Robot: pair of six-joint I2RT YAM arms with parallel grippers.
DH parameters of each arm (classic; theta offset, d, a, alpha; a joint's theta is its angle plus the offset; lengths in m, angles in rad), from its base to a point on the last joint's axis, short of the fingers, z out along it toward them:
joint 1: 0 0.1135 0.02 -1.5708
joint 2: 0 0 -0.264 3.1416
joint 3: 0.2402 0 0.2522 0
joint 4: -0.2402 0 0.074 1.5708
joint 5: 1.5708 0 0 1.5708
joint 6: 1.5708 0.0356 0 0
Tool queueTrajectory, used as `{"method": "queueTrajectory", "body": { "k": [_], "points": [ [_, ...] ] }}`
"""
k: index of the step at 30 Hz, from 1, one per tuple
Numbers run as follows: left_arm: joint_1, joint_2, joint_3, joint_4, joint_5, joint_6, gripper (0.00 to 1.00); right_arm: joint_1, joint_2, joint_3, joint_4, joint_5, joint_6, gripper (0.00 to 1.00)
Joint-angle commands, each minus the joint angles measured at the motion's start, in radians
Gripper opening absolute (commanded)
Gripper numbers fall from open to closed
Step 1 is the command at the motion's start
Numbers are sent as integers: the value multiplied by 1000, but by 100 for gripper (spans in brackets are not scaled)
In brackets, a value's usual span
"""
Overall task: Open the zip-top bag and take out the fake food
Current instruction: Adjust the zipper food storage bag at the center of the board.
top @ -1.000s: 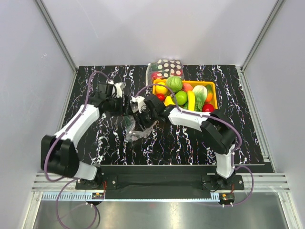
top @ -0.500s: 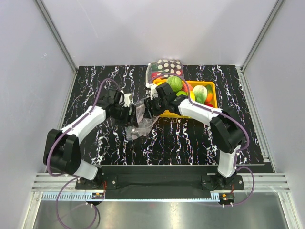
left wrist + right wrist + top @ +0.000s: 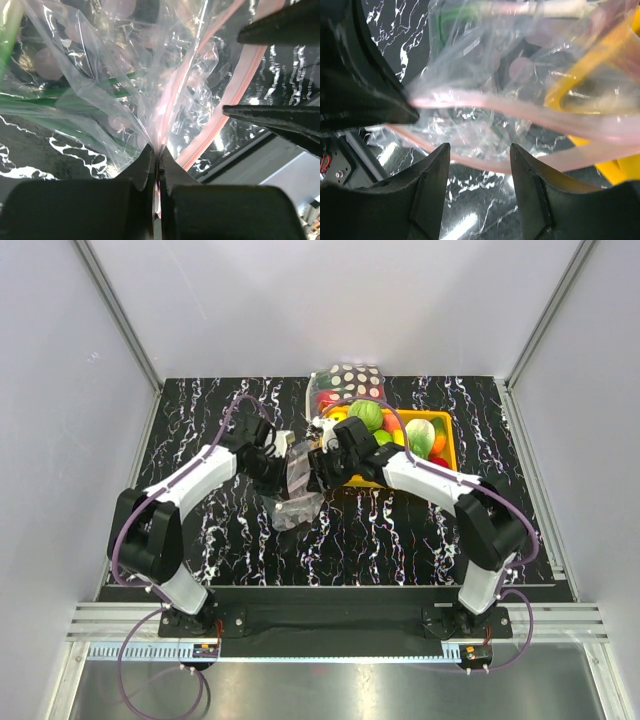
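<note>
Left tool [image 3: 278, 462]: pinched shut on zip-top bag [image 3: 297, 485] at its pink strip | bag: mid-bench [image 3: 200, 410], between both tools, lower end crumpled | right tool [image 3: 322, 462]: jaws apart at bag's mouth, gripping nothing | fake food [image 3: 420, 435]: heaped in yellow tray [image 3: 453, 440], part-hidden by right arm | polka-dot bag [image 3: 350, 378]: behind tray

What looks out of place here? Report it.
Nothing spilled or broken. Only the zip-top bag looks askew: crumpled between the hands, its pink zip strip pinched in the shut left hand, while the right hand stands open at the bag's mouth.
</note>
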Motion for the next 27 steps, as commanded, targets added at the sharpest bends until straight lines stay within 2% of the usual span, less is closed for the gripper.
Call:
{"method": "queueTrajectory", "body": {
  "k": [1, 7, 15, 22, 27],
  "points": [
    [-2, -7, 116, -70, 34, -16, 0, 4, -113, -39, -3, 32, -14, 58],
    [-3, -4, 222, -174, 131, -13, 0, 6, -165, -59, 38, 56, -7, 60],
    [-5, -29, 233, -259, 221, 36, 0, 7, -124, 56, 24, 82, -20, 60],
    [-5, -106, 186, -135, 330, 8, 0, 15, -42, 58, 64, 72, -88, 60],
    [0, -99, 190, -124, 373, 27, 0, 36, -44, 29, 96, 14, -103, 61]
  ]
}}
